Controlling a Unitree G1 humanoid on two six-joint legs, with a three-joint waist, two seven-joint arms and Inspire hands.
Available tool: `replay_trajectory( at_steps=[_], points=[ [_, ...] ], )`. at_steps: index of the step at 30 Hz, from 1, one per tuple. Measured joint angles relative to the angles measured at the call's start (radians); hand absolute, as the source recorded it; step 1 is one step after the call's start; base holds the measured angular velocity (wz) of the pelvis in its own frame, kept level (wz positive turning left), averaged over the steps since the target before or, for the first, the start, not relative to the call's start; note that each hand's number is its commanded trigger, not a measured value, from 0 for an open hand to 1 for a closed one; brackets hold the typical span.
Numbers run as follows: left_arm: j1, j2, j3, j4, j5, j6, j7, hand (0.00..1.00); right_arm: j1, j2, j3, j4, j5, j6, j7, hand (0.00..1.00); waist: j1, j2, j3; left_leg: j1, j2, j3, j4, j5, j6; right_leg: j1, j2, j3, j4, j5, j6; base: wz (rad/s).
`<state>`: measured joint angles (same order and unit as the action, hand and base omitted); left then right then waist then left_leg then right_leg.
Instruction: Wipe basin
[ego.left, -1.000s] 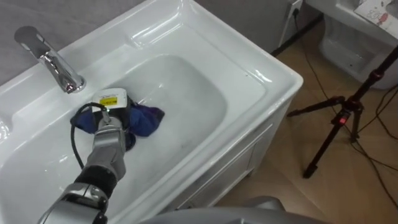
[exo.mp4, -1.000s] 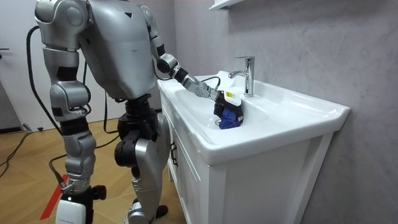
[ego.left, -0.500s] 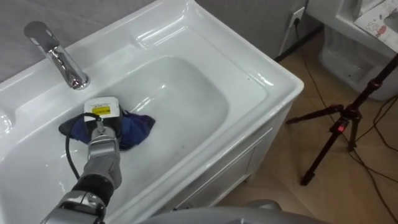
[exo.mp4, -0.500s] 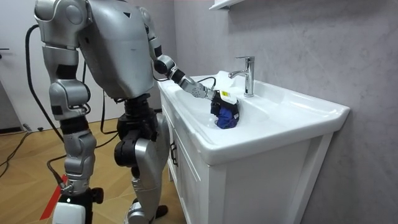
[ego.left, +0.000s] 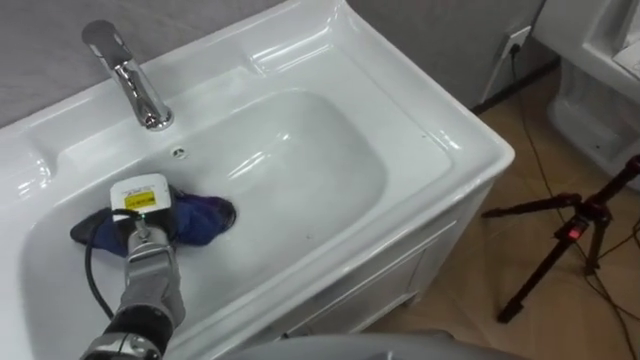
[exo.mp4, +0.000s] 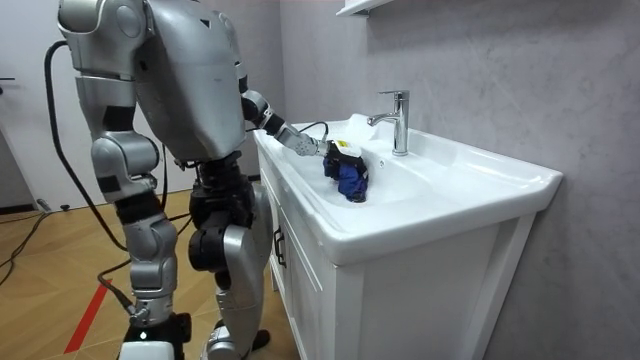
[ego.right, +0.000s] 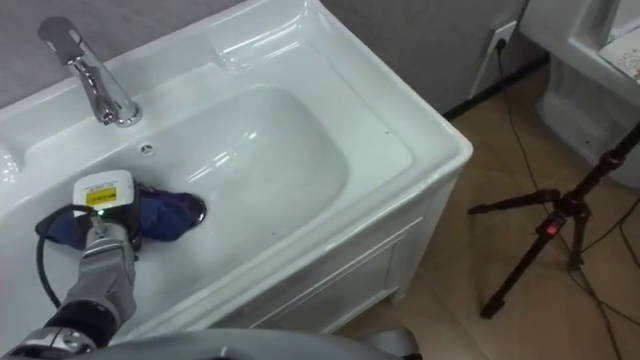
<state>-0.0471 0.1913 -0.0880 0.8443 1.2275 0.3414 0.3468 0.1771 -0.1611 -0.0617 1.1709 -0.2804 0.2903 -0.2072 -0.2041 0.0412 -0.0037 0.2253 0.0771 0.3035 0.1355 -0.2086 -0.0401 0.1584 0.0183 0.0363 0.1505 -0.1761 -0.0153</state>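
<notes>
Basin (ego.left: 300, 190) is white and glossy, set in a cabinet against the wall, and the robot stands directly in front of it. The left robot hand (ego.left: 140, 205) reaches down into the left part of the bowl and lies on a dark blue cloth (ego.left: 200, 218), which is bunched up under and around it. Whether this robot hand is clamped on the cloth or only presses on it from above, I cannot tell, because the cloth hides its underside. The right robot hand (exo.mp4: 152, 322) hangs low at the robot's side.

I think the main risk is that the cloth slips away. It is crumpled, the bowl looks smooth, and a stroke with weak hold may leave the cloth behind. A bunched cloth also touches little area, so the right part of the bowl may be missed. A stroke toward the back could knock the robot hand against the faucet (ego.left: 130, 75), which stands near.
</notes>
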Motion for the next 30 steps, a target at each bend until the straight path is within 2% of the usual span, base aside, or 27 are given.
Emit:
replay_trajectory(
  at_steps=[6, 9, 11, 12, 14, 15, 17, 22, 23, 26, 28, 30],
  points=[
    [0.022, 0.0, 0.015, -0.001, 0.036, -0.003, 0.079, 1.0, -0.007, -0.006, -0.002, -0.004, -0.009, -0.009, 0.001, 0.0, 0.048, 0.001, -0.0007, -0.005, 0.001, -0.02, 0.0, 0.001, -0.002, 0.0, 0.001, -0.012, 0.001, -0.001, -0.002, 0.03],
    [0.025, 0.004, 0.016, -0.01, 0.042, -0.004, 0.087, 1.0, -0.015, -0.011, -0.002, -0.005, -0.008, -0.01, 0.003, 0.0, 0.057, 0.005, -0.0019, -0.008, -0.001, -0.033, 0.0, 0.001, -0.002, -0.001, 0.0, -0.021, 0.0, -0.001, -0.003, 0.09],
    [0.026, 0.023, 0.016, -0.014, 0.041, -0.011, 0.084, 1.0, -0.022, -0.012, -0.002, -0.005, -0.007, -0.016, 0.003, 0.0, 0.067, 0.01, -0.0044, -0.013, -0.001, -0.04, 0.0, 0.001, -0.002, 0.0, 0.0, -0.025, -0.001, -0.001, -0.003, 0.07],
    [0.028, 0.037, 0.016, -0.014, 0.041, -0.019, 0.085, 1.0, -0.025, -0.014, -0.003, -0.004, -0.004, -0.022, 0.003, 0.0, 0.072, 0.02, -0.0077, -0.015, 0.0, -0.042, 0.001, 0.001, -0.002, 0.0, 0.0, -0.027, -0.001, -0.001, -0.003, 0.06],
    [0.04, 0.059, 0.016, -0.017, 0.038, -0.032, 0.091, 1.0, -0.041, -0.019, -0.005, 0.005, -0.002, -0.032, 0.003, 0.0, 0.07, 0.024, -0.0065, -0.018, -0.001, -0.048, 0.001, 0.001, -0.002, -0.001, -0.002, -0.032, -0.001, -0.001, -0.003, 0.06],
    [0.045, 0.064, 0.016, -0.022, 0.035, -0.035, 0.09, 1.0, -0.044, -0.021, -0.005, 0.006, -0.002, -0.035, 0.005, 0.0, 0.07, 0.03, -0.0093, -0.018, -0.001, -0.05, 0.001, 0.001, -0.002, -0.001, -0.003, -0.034, -0.001, -0.001, -0.003, 0.11],
    [0.052, 0.079, 0.016, -0.031, 0.02, -0.044, 0.089, 1.0, -0.048, -0.031, -0.016, 0.006, -0.002, -0.05, 0.017, 0.0, 0.073, 0.036, -0.006, -0.021, -0.003, -0.06, 0.003, 0.001, -0.002, -0.002, -0.005, -0.044, -0.001, -0.001, -0.003, 0.12],
    [0.049, 0.09, 0.021, -0.035, 0.021, -0.057, 0.072, 1.0, -0.063, -0.039, -0.031, 0.005, 0.003, -0.053, 0.037, 0.0, 0.072, 0.054, -0.0051, -0.041, -0.004, -0.077, 0.02, 0.001, -0.002, -0.006, -0.011, -0.068, -0.003, -0.002, -0.003, 0.1],
    [0.049, 0.092, 0.036, -0.041, 0.021, -0.067, 0.072, 1.0, -0.069, -0.04, -0.031, 0.006, 0.007, -0.053, 0.036, 0.0, 0.073, 0.063, -0.0088, -0.051, -0.004, -0.082, 0.026, 0.001, -0.002, -0.014, -0.012, -0.071, 0.0, -0.002, -0.003, 0.11],
    [0.047, 0.1, 0.056, -0.055, 0.019, -0.076, 0.073, 1.0, -0.071, -0.042, -0.032, 0.009, 0.026, -0.061, 0.035, 0.0, 0.072, 0.066, -0.0064, -0.064, -0.005, -0.101, 0.03, 0.002, -0.002, -0.015, -0.014, -0.091, 0.0, -0.001, -0.004, 0.17],
    [0.048, 0.102, 0.089, -0.077, 0.019, -0.087, 0.074, 1.0, -0.072, -0.043, -0.032, 0.009, 0.046, -0.063, 0.035, 0.0, 0.081, 0.075, -0.0079, -0.068, -0.005, -0.108, 0.031, 0.002, -0.002, -0.017, -0.014, -0.095, -0.001, -0.001, -0.004, 0.1],
    [0.047, 0.108, 0.117, -0.1, 0.018, -0.093, 0.079, 1.0, -0.073, -0.043, -0.04, 0.015, 0.067, -0.072, 0.036, 0.0, 0.095, 0.072, -0.0053, -0.069, -0.005, -0.112, 0.031, 0.002, -0.002, -0.018, -0.014, -0.096, -0.002, -0.001, -0.004, 0.0]
  ],
)
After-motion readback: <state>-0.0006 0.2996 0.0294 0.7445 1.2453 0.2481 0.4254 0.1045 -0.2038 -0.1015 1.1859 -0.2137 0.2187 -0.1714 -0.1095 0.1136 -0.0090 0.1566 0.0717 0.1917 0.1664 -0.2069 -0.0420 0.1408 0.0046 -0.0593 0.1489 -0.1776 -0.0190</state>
